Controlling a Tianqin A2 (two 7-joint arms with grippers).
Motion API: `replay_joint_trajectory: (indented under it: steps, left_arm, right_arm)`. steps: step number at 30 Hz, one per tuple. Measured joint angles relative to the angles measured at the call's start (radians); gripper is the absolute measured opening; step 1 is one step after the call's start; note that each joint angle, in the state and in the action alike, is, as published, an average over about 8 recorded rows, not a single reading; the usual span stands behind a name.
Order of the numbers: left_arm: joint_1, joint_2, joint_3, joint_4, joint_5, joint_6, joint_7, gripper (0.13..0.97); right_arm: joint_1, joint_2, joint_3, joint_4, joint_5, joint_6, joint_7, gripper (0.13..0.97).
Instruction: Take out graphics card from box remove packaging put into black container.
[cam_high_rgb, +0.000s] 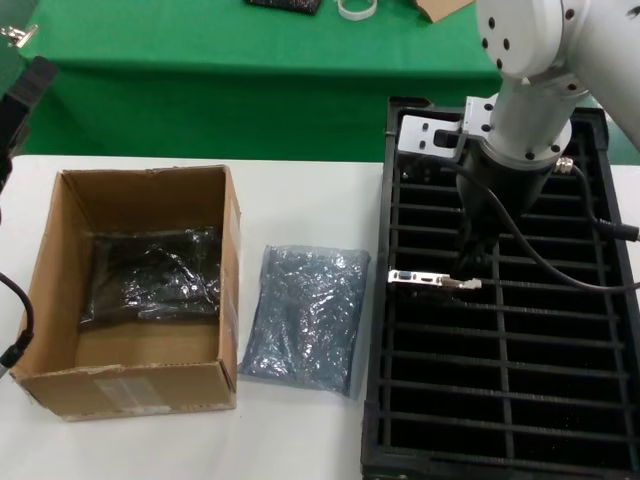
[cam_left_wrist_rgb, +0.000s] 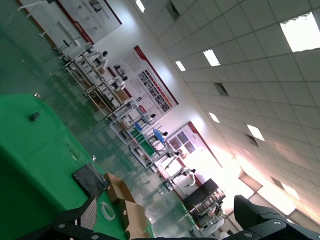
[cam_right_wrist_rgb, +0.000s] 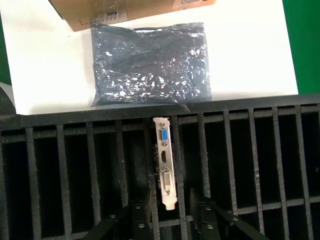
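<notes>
Card (cam_high_rgb: 433, 279) sits edge-up in a slot of the container (cam_high_rgb: 600, 440), in its left column roughly midway along, silver bracket uppermost with the blue port near the end facing the bag. I have the right claw (cam_high_rgb: 474, 262) directly above the bracket's other end; on the right wrist view its fingers (cam_right_wrist_rgb: 137, 212) stand either side of the bracket's tail, spread a little, and I see no contact with the metal (the angle is steep, so I would not swear to it). Bag (cam_high_rgb: 300, 318) lies flat on the white surface (cam_high_rgb: 300, 440) between the box (cam_high_rgb: 130, 385) and the container, just beside both. Inside the box I see a dark shiny bundle (cam_high_rgb: 150, 275) against the far wall. My left claw (cam_left_wrist_rgb: 165, 225) is off at the left edge, pointing roughly sideways, and I cannot tell whether it is spread or pressed together.
</notes>
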Motion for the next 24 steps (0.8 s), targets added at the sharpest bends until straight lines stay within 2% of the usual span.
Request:
replay_joint_trajectory:
  steps: [6, 10, 11, 17, 19, 24]
  left_arm:
    - [0.005, -0.002, 0.001, -0.005, -0.001, 0.009, -0.002, 0.966]
    - [0.01, -0.001, 0.001, -0.015, -0.001, 0.01, -0.002, 0.966]
    - [0.012, -0.001, 0.001, -0.018, -0.002, 0.009, -0.002, 0.966]
    - [0.027, 0.002, -0.001, -0.052, -0.004, 0.003, -0.006, 0.966]
    - [0.034, 0.005, -0.002, -0.069, -0.003, -0.003, -0.005, 0.966]
    - [0.055, 0.018, -0.001, -0.123, 0.009, -0.032, 0.009, 0.966]
  right_arm:
    - [-0.02, 0.034, 0.02, 0.109, -0.042, -0.037, 0.078, 0.36]
    - [-0.032, 0.067, 0.037, 0.21, -0.091, -0.043, 0.147, 0.36]
    - [-0.036, 0.076, 0.042, 0.237, -0.106, -0.04, 0.166, 0.382]
    - [-0.062, 0.136, 0.095, 0.418, -0.233, 0.009, 0.295, 0.517]
    - [-0.077, 0.161, 0.123, 0.49, -0.285, 0.028, 0.341, 0.539]
    - [-0.137, 0.226, 0.214, 0.683, -0.405, 0.067, 0.434, 0.666]
